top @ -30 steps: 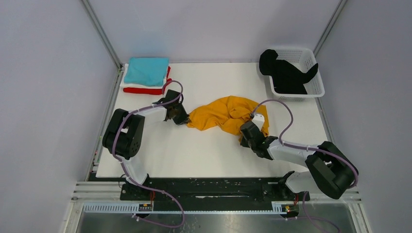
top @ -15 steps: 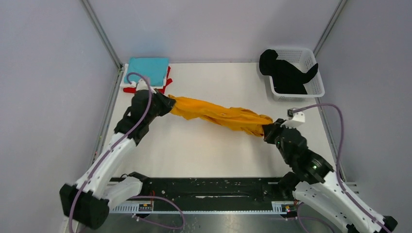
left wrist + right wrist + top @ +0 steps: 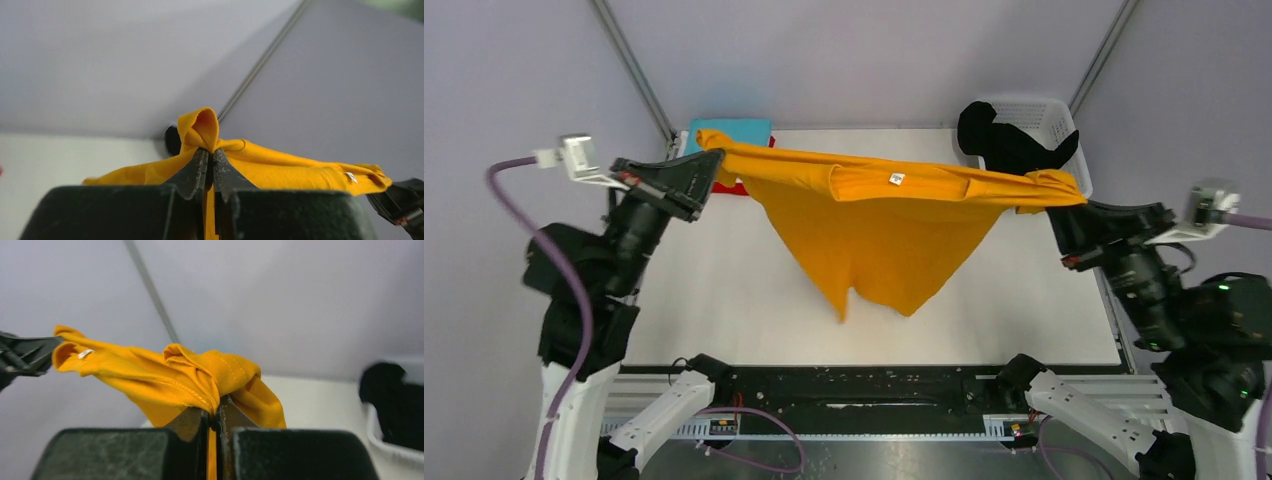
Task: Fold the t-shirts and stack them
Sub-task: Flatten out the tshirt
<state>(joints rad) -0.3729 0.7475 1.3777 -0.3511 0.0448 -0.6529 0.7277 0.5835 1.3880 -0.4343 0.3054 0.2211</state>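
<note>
Mustard-orange t-shirt [image 3: 879,235] stretched aloft between left pincer [image 3: 712,166] and right pincer [image 3: 1066,210], body hanging down

Five t-shirts can be counted: one mustard-orange t-shirt [image 3: 879,245], one teal t-shirt [image 3: 739,129], one white t-shirt under it, one red t-shirt [image 3: 732,188] that shows only as a sliver, and one black t-shirt [image 3: 994,140]. Whether any further shirt lies under the teal one cannot be told. There is one white lattice basket [image 3: 1044,110] and one desk [image 3: 724,290]. The claws number two: the left claw [image 3: 210,157] and the right claw [image 3: 215,417].
</note>
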